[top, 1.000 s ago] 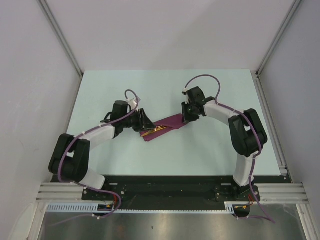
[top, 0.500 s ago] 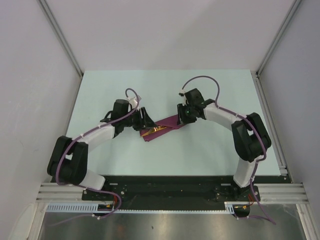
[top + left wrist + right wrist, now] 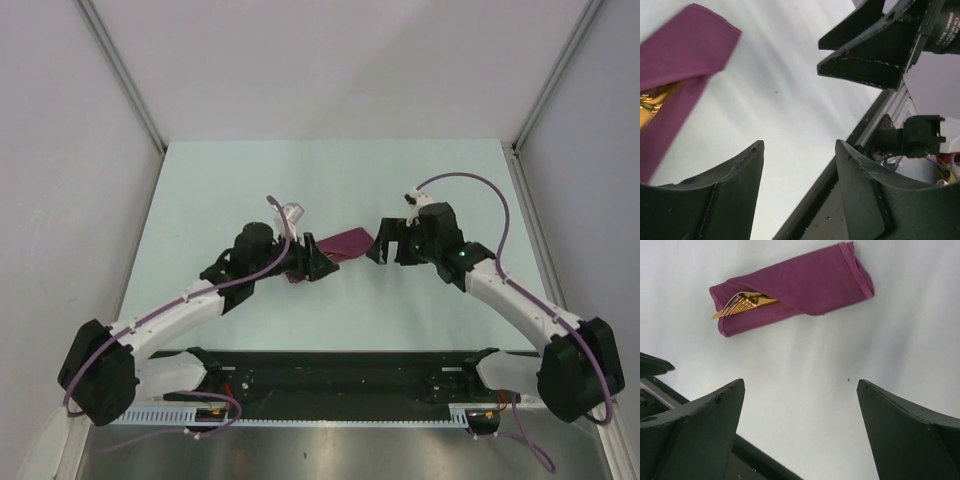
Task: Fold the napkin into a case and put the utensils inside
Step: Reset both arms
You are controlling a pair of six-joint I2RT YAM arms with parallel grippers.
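Pale table, and the plum case lies mid-table. Left gripper sits just beside its 8 o'clock end, jaws parted, empty. Right gripper at 3 o'clock, jaws spread wide, holding nothing. Of the utensils, golden tines poke from the case's open end.

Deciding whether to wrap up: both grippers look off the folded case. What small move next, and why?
Probably back both arms off slightly. The case lies folded on the table with golden tines showing at one end; the left gripper and right gripper are open, holding nothing. No silver spoon shows, so a clearer view would help.
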